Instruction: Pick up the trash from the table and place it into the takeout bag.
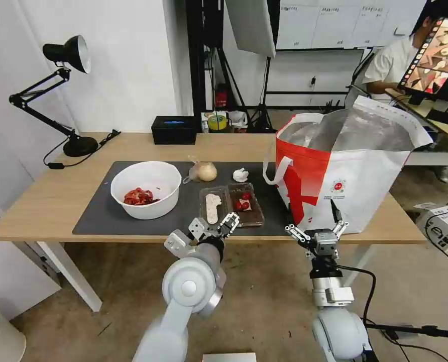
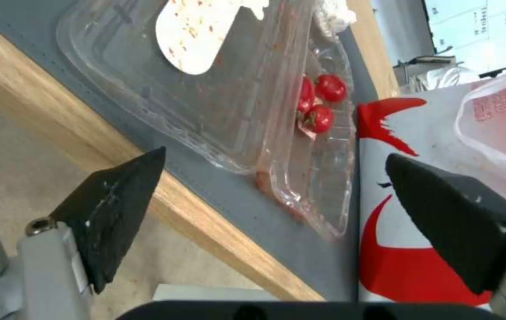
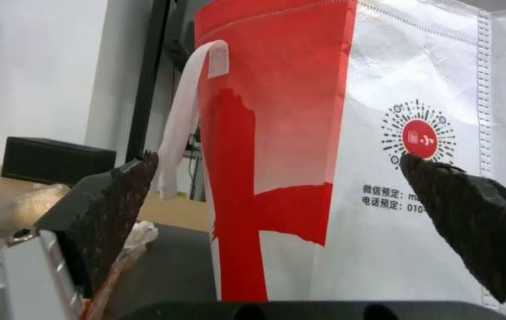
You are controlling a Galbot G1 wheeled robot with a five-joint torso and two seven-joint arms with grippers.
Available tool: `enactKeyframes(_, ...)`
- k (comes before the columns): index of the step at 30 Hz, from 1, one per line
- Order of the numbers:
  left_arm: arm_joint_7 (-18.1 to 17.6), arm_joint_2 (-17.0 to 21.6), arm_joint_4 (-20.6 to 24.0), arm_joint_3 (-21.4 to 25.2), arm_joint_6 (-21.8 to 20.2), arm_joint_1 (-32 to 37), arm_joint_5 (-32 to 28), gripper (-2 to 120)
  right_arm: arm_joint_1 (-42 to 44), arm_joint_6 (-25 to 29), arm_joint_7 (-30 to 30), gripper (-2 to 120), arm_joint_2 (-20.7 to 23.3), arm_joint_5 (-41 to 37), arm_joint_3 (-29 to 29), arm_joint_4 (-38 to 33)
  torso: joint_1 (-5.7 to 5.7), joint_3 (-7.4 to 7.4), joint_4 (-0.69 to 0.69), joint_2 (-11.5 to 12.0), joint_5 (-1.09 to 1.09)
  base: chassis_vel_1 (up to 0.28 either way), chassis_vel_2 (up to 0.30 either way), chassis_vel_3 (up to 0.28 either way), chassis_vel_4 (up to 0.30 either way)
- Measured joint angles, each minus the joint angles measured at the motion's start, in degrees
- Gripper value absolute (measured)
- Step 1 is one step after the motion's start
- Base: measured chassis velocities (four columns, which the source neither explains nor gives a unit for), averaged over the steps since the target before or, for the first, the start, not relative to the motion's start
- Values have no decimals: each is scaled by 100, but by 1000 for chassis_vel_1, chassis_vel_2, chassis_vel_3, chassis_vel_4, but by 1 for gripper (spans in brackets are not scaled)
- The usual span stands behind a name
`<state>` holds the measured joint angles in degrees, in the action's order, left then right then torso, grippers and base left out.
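Desk lamp [image 1: 66, 53]: you have a black articulated lamp at the table's far left corner, off the mat.
Table [image 1: 43, 201]: light wood top on white legs, with a dark grey mat [image 1: 98, 211] across its middle.
Black box [image 1: 174, 129]: it sits at the back edge, behind the mat, with a small blue mark on its top that you cannot read.
White bowl [image 1: 146, 188]: round, on the left part of the mat, with red scraps lying in its bottom.
Clear bag [image 1: 201, 171]: it holds 1 yellowish lump and lies just right of the bowl, toward the back.
Tissue [image 1: 240, 174]: crumpled, white, on the mat between the clear bag and the takeout bag.
Hinged box [image 1: 231, 203]: clear plastic, lying open near the front edge; one half carries a white label speckled red, with no readable writing, the other holds 3 small red tomatoes [image 2: 321, 104].
Left gripper [image 1: 215, 226]: fingers spread apart and empty; you see it hovering at the front edge, just before the hinged box.
Right gripper [image 1: 317, 232]: fingers wide apart, holding nothing, at the front edge facing the takeout bag.
Takeout bag [image 1: 364, 186]: red and white, foil-lined, standing open at the right end of the table; it bears a round red logo [image 3: 419, 138] ringed with dots, Chinese characters beneath it, and the digits "010".
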<state>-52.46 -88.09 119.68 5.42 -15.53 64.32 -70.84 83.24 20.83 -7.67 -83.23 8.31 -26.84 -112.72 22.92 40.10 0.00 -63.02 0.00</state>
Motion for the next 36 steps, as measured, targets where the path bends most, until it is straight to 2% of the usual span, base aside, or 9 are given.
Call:
enactKeyframes(29, 50, -30, -190, 20, 13, -107, 59, 100, 19, 54, 34, 100, -21, 0, 7, 21, 0, 1, 0, -2, 0, 0, 0, 0, 0)
enactKeyframes(36, 163, -36, -251, 53, 72, -133, 129, 100, 40, 65, 42, 100, -17, 0, 6, 7, 0, 1, 0, -1, 0, 0, 0, 0, 0)
